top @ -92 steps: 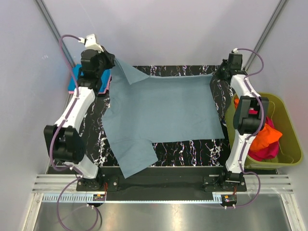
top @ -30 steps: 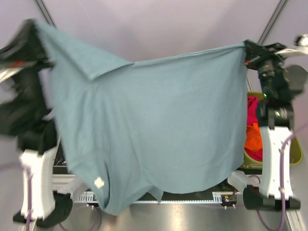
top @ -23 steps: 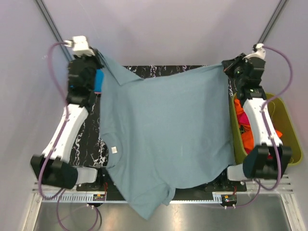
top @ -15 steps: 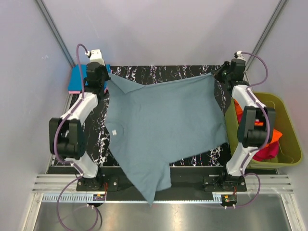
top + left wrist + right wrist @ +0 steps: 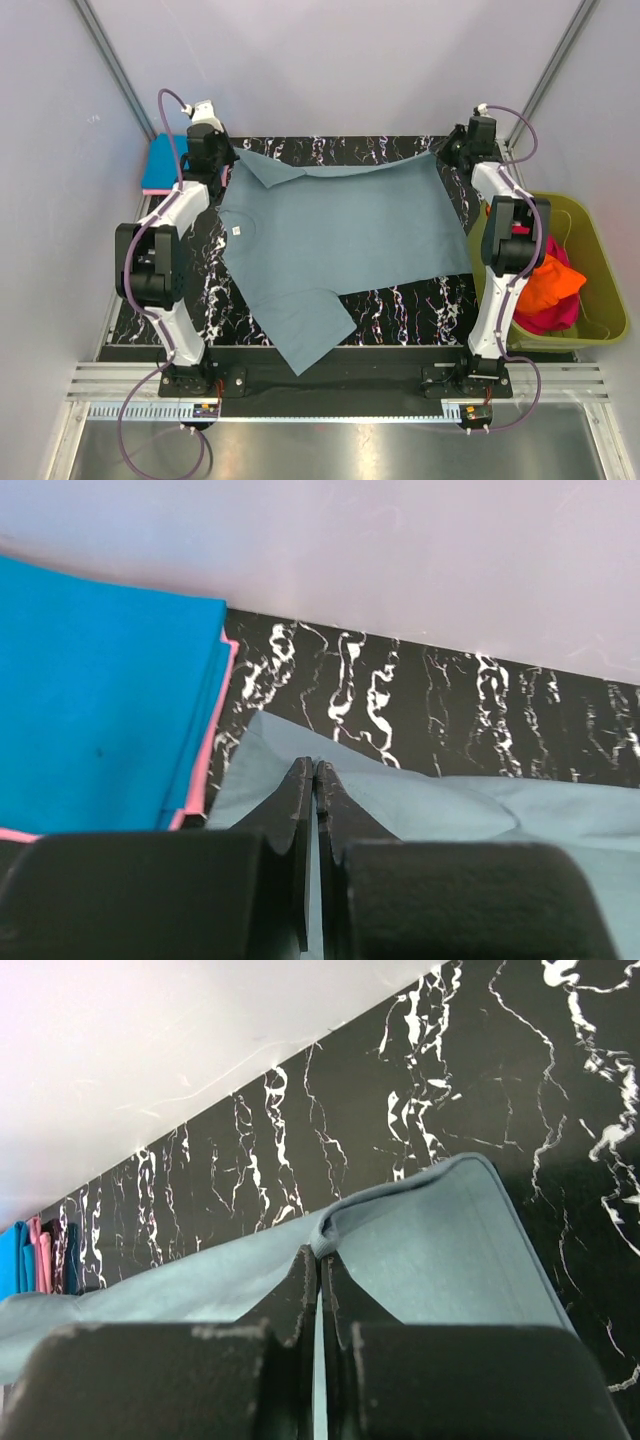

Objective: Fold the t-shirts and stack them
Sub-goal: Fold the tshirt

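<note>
At the near edge of the black, white-veined marble-patterned table (image 5: 400, 310) stood the bases of the two white-and-black arms. One soft dusty grey-blue t-shirt (image 5: 340, 230) lay spread across the table top, neck to the left and hem to the right. One of its short sleeves (image 5: 300, 335) pointed toward the near edge, lying flat on the table. One small white neck label (image 5: 238, 230) showed on the cloth near the left side.

To the right of the table sat one olive-green plastic tub (image 5: 600, 262). Two crumpled shirts could be counted in it, one orange shirt (image 5: 555, 285) and one magenta shirt (image 5: 545, 320), touching each other. Whether more lay under them could not be told.

Farther back, both arms reached to the table's far corners. The left gripper (image 5: 313, 770) had its two fingers pressed together on the far-left corner of the grey-blue t-shirt, where a flap of cloth lay folded over the body. The right gripper (image 5: 318, 1260) was likewise pinched tight on the far-right corner, at the hem, where the cloth bunched into a small ridge at the fingertips. Both held corners were held up, well clear of the table.

At the far left, just beside the left gripper, lay one folded stack. One bright blue folded shirt (image 5: 90, 700) was on top, with one pink folded shirt (image 5: 212, 745) showing as a thin edge beneath it.
</note>
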You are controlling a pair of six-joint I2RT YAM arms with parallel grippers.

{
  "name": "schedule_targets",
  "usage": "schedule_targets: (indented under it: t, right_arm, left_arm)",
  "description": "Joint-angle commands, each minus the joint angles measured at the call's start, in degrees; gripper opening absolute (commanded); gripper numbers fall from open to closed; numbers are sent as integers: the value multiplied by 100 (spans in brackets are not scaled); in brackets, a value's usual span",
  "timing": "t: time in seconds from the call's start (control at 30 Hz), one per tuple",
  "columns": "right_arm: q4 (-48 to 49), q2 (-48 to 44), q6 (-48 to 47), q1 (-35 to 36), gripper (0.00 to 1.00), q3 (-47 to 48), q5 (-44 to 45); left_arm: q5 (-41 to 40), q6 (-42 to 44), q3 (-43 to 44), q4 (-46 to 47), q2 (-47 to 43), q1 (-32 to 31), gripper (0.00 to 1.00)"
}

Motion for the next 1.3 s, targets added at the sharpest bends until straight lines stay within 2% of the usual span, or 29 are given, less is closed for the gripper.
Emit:
schedule_targets:
  t: [0.0, 0.3, 0.5, 0.87, 1.27]
  right_arm:
    - [-389, 160, 6, 3, 0, 567, -214]
    - [-1241, 354, -90, -67, 0, 1192, -259]
    - [-1610, 371, -117, -190, 0, 1297, -460]
    - [-1848, 81, -293, -234, 0, 1078, -390]
    - [-2182, -77, -714, -234, 0, 955, -364]
  left_arm:
    - [179, -548, -3, 30, -540, 1, 0]
    - [258, -962, -592, -858, -1410, -8, 0]
    - [698, -1059, -917, -1464, -1780, -16, 0]
    - [1058, -1489, -1550, -1833, -2377, -8, 0]
    - [1023, -1252, -1735, -2388, -2729, 1, 0]
